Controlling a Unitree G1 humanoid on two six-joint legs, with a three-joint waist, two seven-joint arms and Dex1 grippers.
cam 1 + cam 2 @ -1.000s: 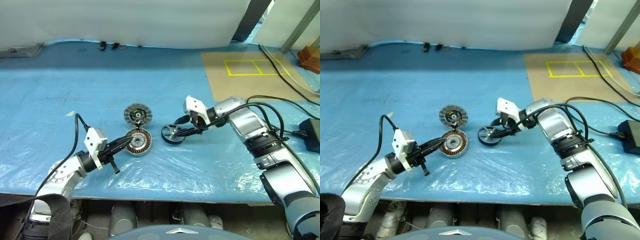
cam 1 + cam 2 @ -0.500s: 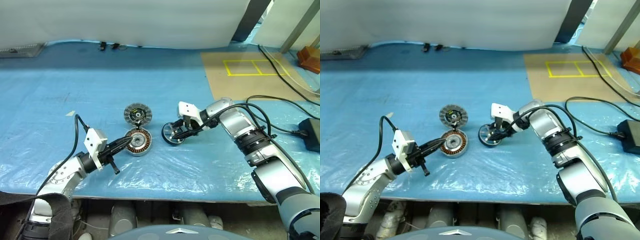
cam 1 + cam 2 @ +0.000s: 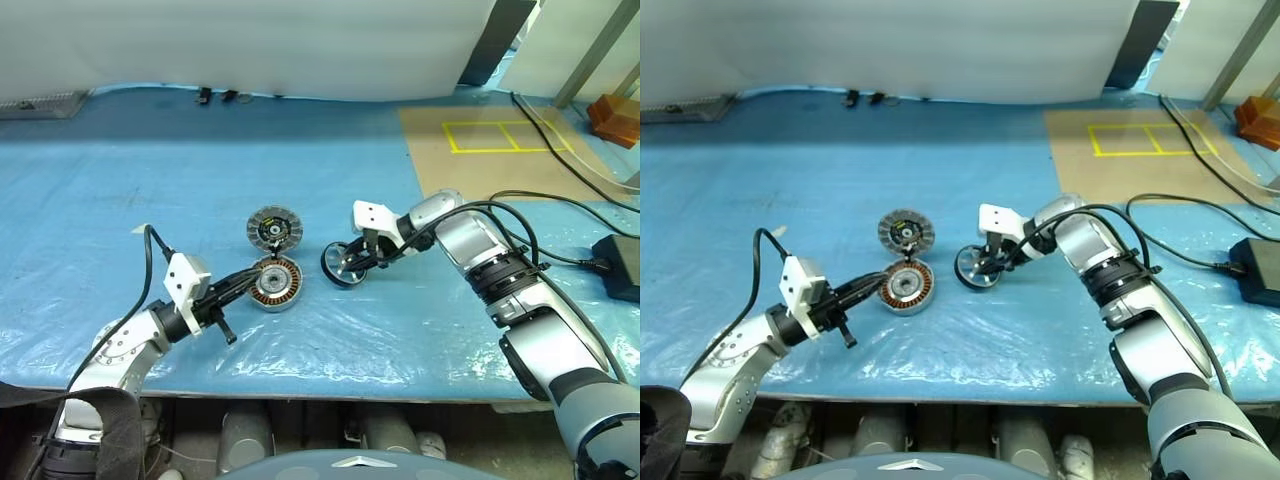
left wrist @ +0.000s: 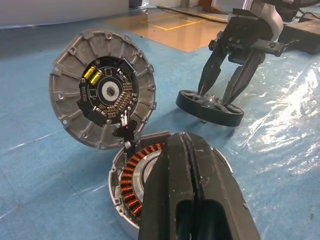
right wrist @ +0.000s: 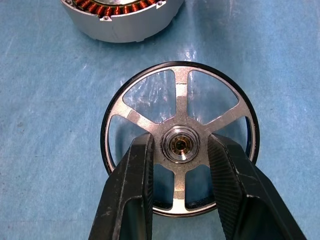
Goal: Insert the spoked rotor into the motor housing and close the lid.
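Observation:
The spoked rotor lies tilted on the blue sheet, just right of the motor housing. Copper windings show inside the housing. The lid stands tilted up from the housing's far rim, its dark inner face towards me. My right gripper reaches down into the rotor, open. Its fingers sit on either side of the silvery hub with only thin gaps. My left gripper is shut with nothing in it and hangs level over the housing's left rim.
A brown board with yellow tape squares lies at the back right. Black cables and a black box are on the right. The table's front edge is close. A white wall stands behind.
My right gripper has shifted slightly left onto the rotor, and its fingers have narrowed around the hub. The left arm has kept still.

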